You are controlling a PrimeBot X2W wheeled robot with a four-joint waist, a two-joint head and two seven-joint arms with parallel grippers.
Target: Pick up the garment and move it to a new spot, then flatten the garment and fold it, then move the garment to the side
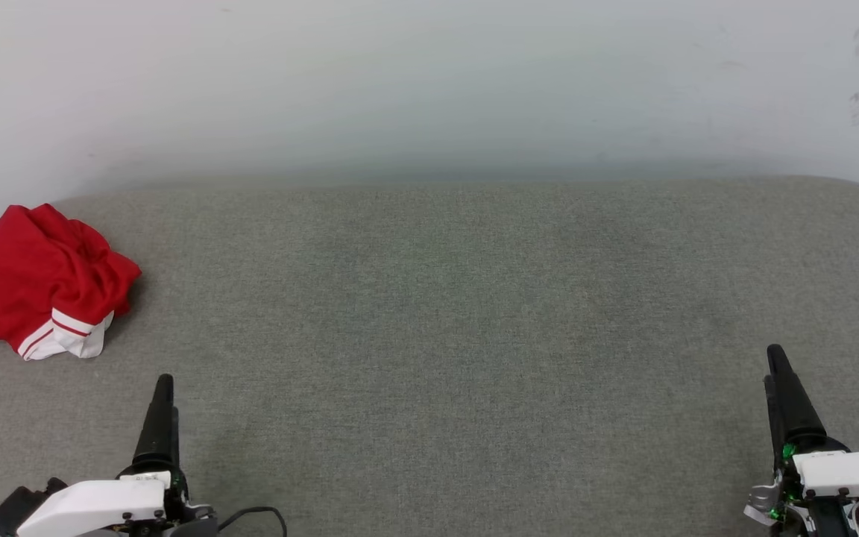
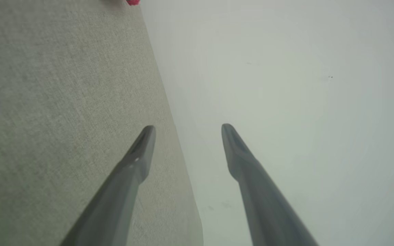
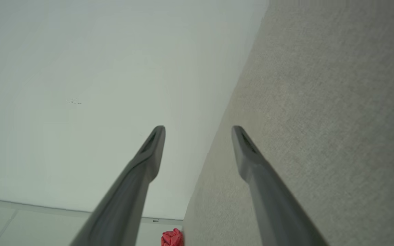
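Judging the garment (image 1: 45, 280) light, soft and floppy, I'd pinch a raised top fold; left gripper (image 2: 188, 127) and right gripper (image 3: 198, 128) both gape wide, empty.

the table (image 1: 429, 335) is covered in grey-green woven cloth, matt and slightly rough, with a fine grain that shows close up in both wrist views. the shirt (image 1: 42, 280) is soft red cloth, matt and crumpled into loose folds, with striped white cloth trim at a sleeve. the wall (image 1: 429, 89) behind is smooth, pale and matt, marked by a few dark scuffs. the left pincer (image 2: 187, 130) and the right pincer (image 3: 198, 130) look like dark, smooth plastic with a faint sheen. the wrist casing (image 1: 94, 503) is smooth white plastic, and the thin black cable (image 1: 250, 514) looks rubbery.
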